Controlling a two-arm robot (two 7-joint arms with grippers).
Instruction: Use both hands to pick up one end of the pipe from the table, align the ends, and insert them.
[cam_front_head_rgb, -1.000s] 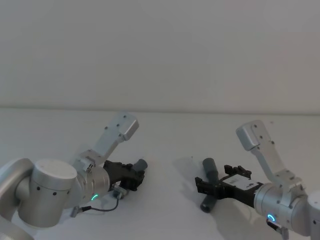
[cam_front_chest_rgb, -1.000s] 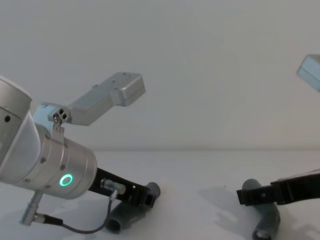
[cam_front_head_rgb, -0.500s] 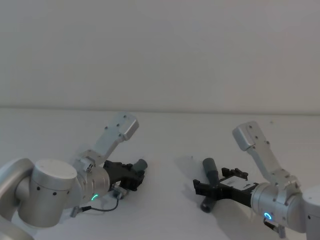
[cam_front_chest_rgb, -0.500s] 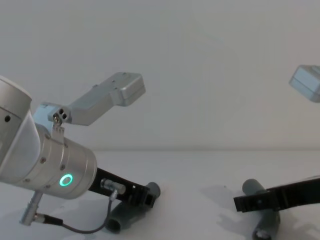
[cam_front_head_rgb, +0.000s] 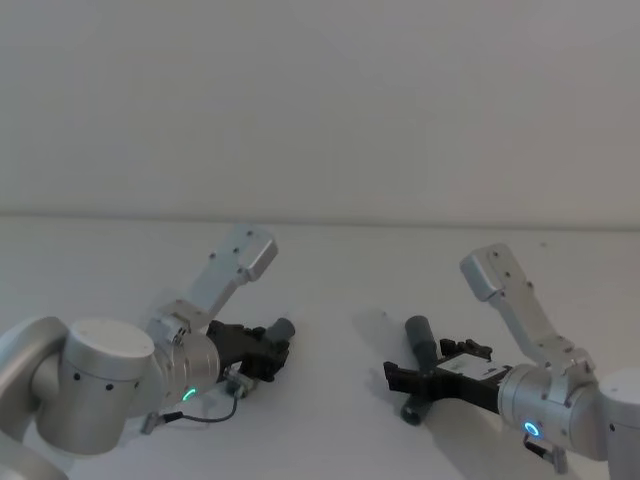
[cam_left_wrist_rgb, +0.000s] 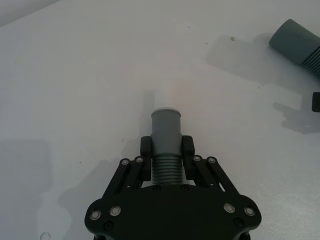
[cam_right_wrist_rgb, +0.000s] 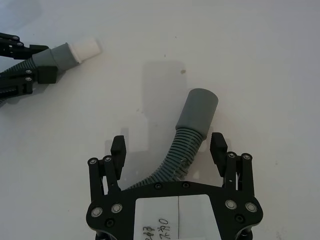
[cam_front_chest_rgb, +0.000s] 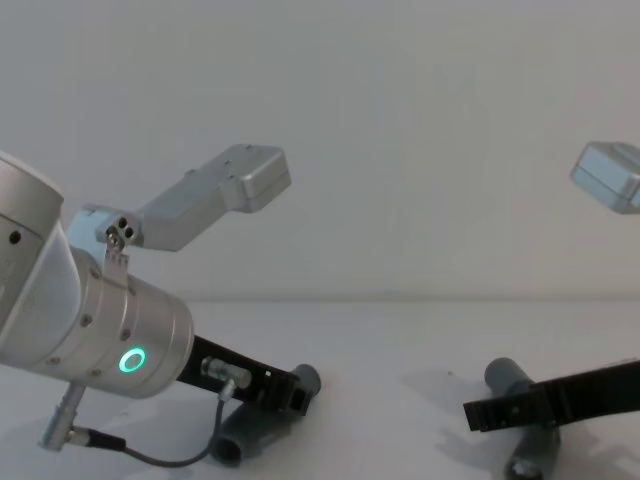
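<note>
Pipe's white-tipped piece (cam_left_wrist_rgb: 166, 125), 8 o'clock, grasped by left end effector (cam_left_wrist_rgb: 166, 146); right end effector (cam_right_wrist_rgb: 168, 144), released, straddles plain piece (cam_right_wrist_rgb: 198, 112), 4 o'clock.

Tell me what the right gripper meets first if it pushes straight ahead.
Likely the grey pipe piece, lying between the open fingers of the right gripper; past it, only table.

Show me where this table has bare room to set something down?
The white matte table lies bare between the dark grey ribbed white-tipped pipe piece and the grey plain-ended pipe piece, and along the far edge by the wall. It is crowded around the black left gripper and right gripper.
</note>
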